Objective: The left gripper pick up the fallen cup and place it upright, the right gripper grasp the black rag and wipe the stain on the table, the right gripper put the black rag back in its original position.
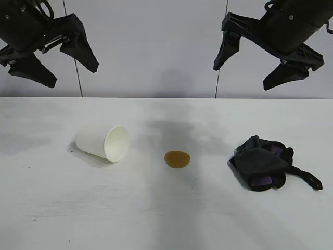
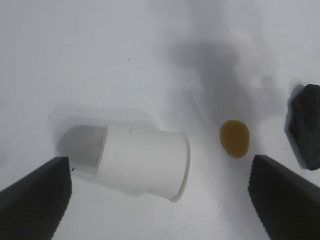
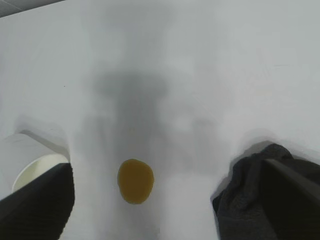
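My left end effector (image 1: 65,60) hangs open, high above the counter (image 1: 52,208), with the cup (image 1: 103,142) on its side below. My right end effector (image 1: 247,70), also open, hangs high over the rag (image 1: 261,162). The stain (image 1: 177,159) lies between cup and rag.

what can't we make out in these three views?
- Cup, right wrist view: partly hidden behind a finger and cut by the edge.
- Rag, left wrist view: cut off at the edge.
- Rag's far side, right wrist view: covered by the other finger.
- Both arms, exterior view: cut by the top edge above the open left gripper and right gripper.
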